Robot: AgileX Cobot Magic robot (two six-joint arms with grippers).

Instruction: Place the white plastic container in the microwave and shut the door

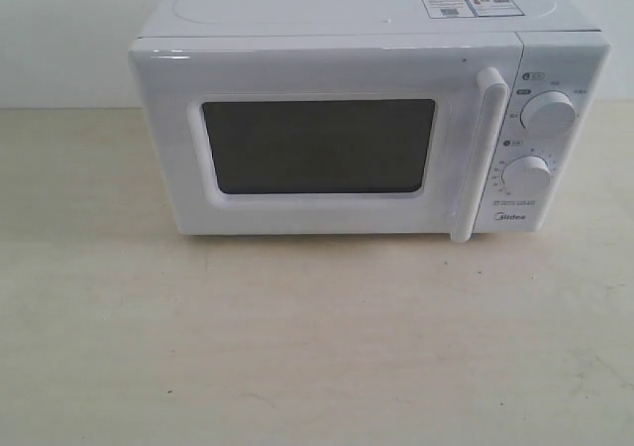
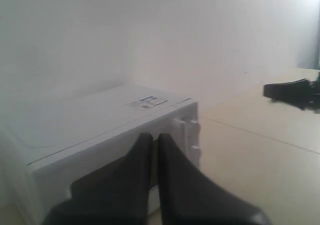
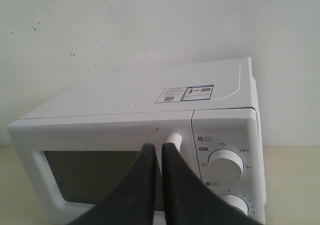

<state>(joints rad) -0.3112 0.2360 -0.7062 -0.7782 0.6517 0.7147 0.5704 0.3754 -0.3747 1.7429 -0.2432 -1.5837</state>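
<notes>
A white Midea microwave (image 1: 327,10) sits on a pale wooden table (image 1: 297,347) in front of a white wall. Its door (image 1: 327,69) is fully closed, with the vertical bar handle (image 1: 479,154) beside two round knobs (image 1: 547,112). The dark window hides the inside. The left gripper (image 2: 154,137) hangs off the microwave's front left corner, its black fingers nearly touching and holding nothing. The right gripper (image 3: 160,147) faces the door near the top of the handle, also narrowed to a slit and empty.
</notes>
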